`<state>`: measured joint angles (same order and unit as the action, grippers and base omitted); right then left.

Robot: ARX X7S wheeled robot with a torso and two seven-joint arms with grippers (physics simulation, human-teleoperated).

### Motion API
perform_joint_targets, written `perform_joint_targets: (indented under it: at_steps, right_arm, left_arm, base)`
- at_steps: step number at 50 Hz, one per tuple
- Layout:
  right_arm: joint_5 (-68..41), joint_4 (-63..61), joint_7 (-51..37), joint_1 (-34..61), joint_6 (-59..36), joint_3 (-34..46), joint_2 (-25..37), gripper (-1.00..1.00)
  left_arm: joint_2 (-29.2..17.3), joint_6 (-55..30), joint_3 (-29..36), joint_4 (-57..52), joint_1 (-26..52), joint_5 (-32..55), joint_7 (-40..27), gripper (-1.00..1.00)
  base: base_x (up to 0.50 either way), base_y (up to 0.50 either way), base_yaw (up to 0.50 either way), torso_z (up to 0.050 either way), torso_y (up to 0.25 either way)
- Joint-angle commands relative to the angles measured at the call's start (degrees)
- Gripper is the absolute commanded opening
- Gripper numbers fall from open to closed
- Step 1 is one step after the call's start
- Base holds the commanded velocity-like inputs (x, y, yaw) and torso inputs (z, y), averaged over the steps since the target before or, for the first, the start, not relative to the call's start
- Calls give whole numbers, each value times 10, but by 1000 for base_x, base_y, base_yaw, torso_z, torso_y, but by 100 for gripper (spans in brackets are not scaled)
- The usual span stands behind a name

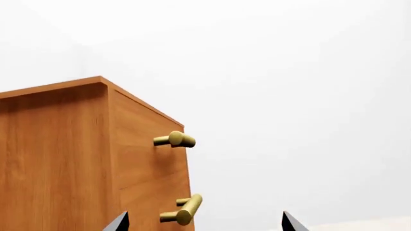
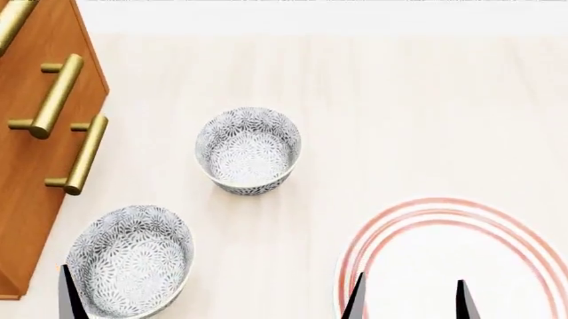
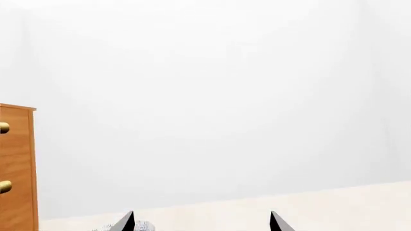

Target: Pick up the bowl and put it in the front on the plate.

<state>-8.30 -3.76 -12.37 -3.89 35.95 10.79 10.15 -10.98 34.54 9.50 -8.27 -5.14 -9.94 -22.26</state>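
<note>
Two white bowls with a grey floral pattern stand on the pale table in the head view: one bowl (image 2: 249, 150) further back, the other bowl (image 2: 132, 259) near the front left. The plate (image 2: 417, 222), white with red rings, lies at the front right, partly cut off by the frame. My right gripper (image 2: 408, 302) hangs open over the plate's near part. One fingertip (image 2: 68, 294) of my left gripper shows beside the front-left bowl. The left gripper (image 1: 205, 224) is open and empty in its wrist view. My right gripper (image 3: 202, 224) is open too, with a sliver of bowl (image 3: 144, 226) by one tip.
A wooden cabinet (image 2: 36, 119) with brass bar handles (image 2: 55, 96) stands along the table's left side, close to the front-left bowl. The same cabinet (image 1: 57, 159) fills the left wrist view, and its edge (image 3: 16, 168) shows in the right wrist view. A white wall lies behind.
</note>
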Motion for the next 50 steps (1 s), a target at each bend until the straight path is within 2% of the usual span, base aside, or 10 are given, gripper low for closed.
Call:
perform_joint_targets:
  at_steps: [1, 10, 14, 17, 21, 24, 26, 30, 36, 50]
  right_arm:
    - [-4, -2, -4, 3, -7, 5, 4, 100]
    - [-15, 0, -2, 13, -44, 14, 12, 100]
    - [-11, -28, -17, 22, -107, 14, 14, 100]
    - [-28, -82, -33, 37, -200, 16, 17, 100]
    - [-65, -178, -55, 99, -378, 26, 35, 100]
    - [-109, -235, -81, 190, -516, 10, 41, 100]
    - [-125, -237, -82, 231, -562, 8, 46, 100]
    - [-195, -192, -80, 347, -682, -9, 42, 100]
    - [-252, -97, -63, 465, -792, -12, 31, 100]
    - [-296, 89, -54, 603, -884, -14, -20, 100]
  left_arm:
    - [-4, -1, 5, 1, 2, 4, -3, 100]
    - [-6, -9, 7, -1, 2, 4, -7, 100]
    - [-7, -11, 7, -7, 0, 2, -9, 100]
    - [-7, -8, 7, -9, -1, -1, -12, 100]
    - [-9, -6, 7, -8, 0, 0, -14, 100]
    - [-10, -7, 8, -10, -1, 2, -15, 100]
    - [-11, -7, 9, -8, -1, 2, -16, 100]
    - [-11, -11, 11, -8, 0, 6, -15, 100]
    - [-13, -13, 14, -5, 1, 9, -16, 100]
    - [-17, -23, 19, -2, 3, 16, -18, 100]
  base:
    - [0, 0, 0, 0, 0]
    - [0, 0, 0, 0, 0]
    - [0, 0, 0, 0, 0]
    - [0, 0, 0, 0, 0]
    - [0, 0, 0, 0, 0]
    - [0, 0, 0, 0, 0]
    - [0, 0, 0, 0, 0]
    - [0, 0, 0, 0, 0]
    - [0, 0, 0, 0, 0]
    - [0, 0, 0, 0, 0]
